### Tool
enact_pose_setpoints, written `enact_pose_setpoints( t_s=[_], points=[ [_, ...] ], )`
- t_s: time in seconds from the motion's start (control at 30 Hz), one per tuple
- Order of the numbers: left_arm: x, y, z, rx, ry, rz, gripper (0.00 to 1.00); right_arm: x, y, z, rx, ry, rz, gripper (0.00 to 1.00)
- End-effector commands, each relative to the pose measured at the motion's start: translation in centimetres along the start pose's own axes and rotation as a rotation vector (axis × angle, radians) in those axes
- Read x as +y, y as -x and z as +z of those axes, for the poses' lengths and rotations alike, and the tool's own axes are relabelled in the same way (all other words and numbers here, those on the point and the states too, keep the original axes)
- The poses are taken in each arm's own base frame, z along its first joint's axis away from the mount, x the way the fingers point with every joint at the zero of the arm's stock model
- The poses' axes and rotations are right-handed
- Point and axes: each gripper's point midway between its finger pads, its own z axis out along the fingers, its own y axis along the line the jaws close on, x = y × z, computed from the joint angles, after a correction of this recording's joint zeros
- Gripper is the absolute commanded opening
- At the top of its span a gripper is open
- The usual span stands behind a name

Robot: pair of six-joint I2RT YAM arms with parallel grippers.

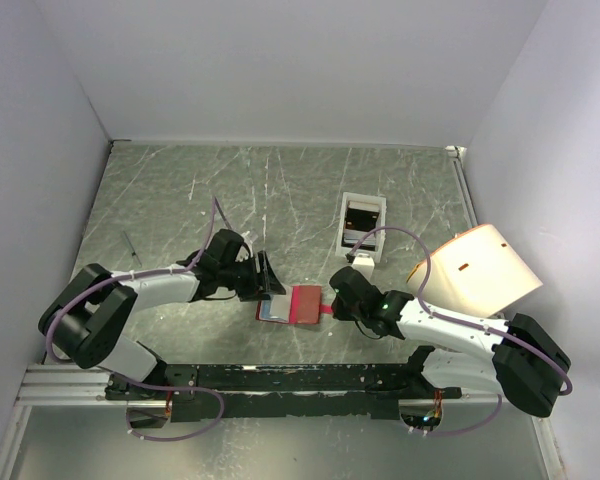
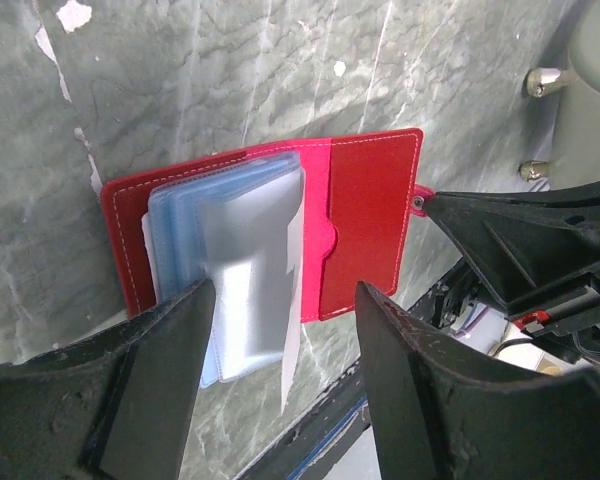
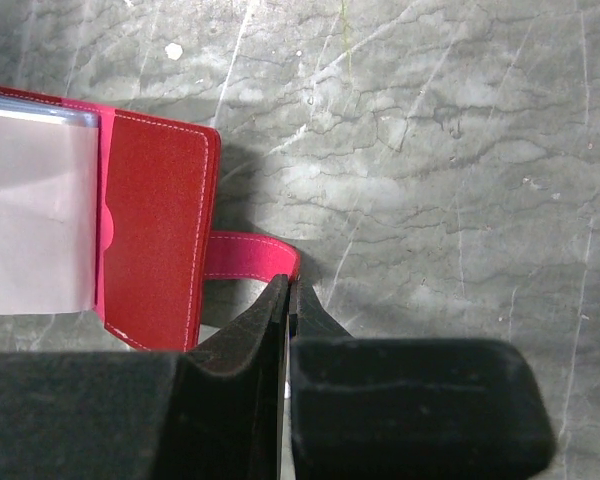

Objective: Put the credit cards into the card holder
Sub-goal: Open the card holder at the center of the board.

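Note:
The red card holder [image 1: 306, 303] lies open on the table between my grippers, its pale blue-grey pockets [image 2: 235, 270] fanned up on its left half. My left gripper [image 2: 285, 292] is open, its jaws over the pockets' far edge, holding nothing. My right gripper [image 3: 291, 288] is shut, its tips pinching the end of the red snap tab [image 3: 248, 256], which lifts off the table. The holder's right flap [image 3: 155, 235] lies flat. Credit cards, orange and dark, [image 1: 362, 213] sit in the white box. I cannot tell if a card is in the pockets.
The white open-topped box [image 1: 346, 232] stands behind the holder at centre right. A large pale beige object [image 1: 477, 268] sits at the right above my right arm. A thin dark stick [image 1: 130, 247] lies at the left. A black rail [image 1: 300, 378] runs along the near edge.

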Motion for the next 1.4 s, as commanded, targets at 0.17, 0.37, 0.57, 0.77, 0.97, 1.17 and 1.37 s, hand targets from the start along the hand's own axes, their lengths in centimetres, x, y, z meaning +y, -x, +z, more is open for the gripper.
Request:
enact_pose_setpoints(
  t_s=[0.17, 0.37, 0.57, 0.77, 0.97, 1.17, 1.37],
  points=[
    [-2.8, -0.7, 0.1, 0.030, -0.163, -0.023, 0.70, 0.2, 0.1, 0.3, -0.006, 0.019, 0.001, 0.00],
    [-4.5, -1.6, 0.2, 0.061, -0.263, -0.040, 0.70, 1.3, 0.8, 0.3, -0.022, 0.056, -0.006, 0.00],
    [-6.8, -1.6, 0.2, 0.058, -0.349, -0.027, 0.69, 2.6, 1.7, 0.5, -0.055, 0.105, -0.018, 0.00],
    [-7.9, -1.4, 1.1, 0.071, -0.387, -0.013, 0.67, 2.7, 2.1, -0.6, -0.054, 0.112, -0.016, 0.20],
    [-8.4, -1.0, 2.3, 0.095, -0.379, 0.016, 0.67, 2.2, 3.2, -2.9, -0.065, 0.102, -0.051, 0.41],
    [-9.0, -0.8, 2.9, 0.093, -0.392, 0.031, 0.66, 3.5, 3.9, -5.1, -0.075, 0.194, -0.069, 0.42],
    [-8.6, -0.6, 4.2, 0.097, -0.366, 0.038, 0.65, 7.5, 3.5, -6.7, -0.078, 0.457, -0.064, 0.40]
  ],
)
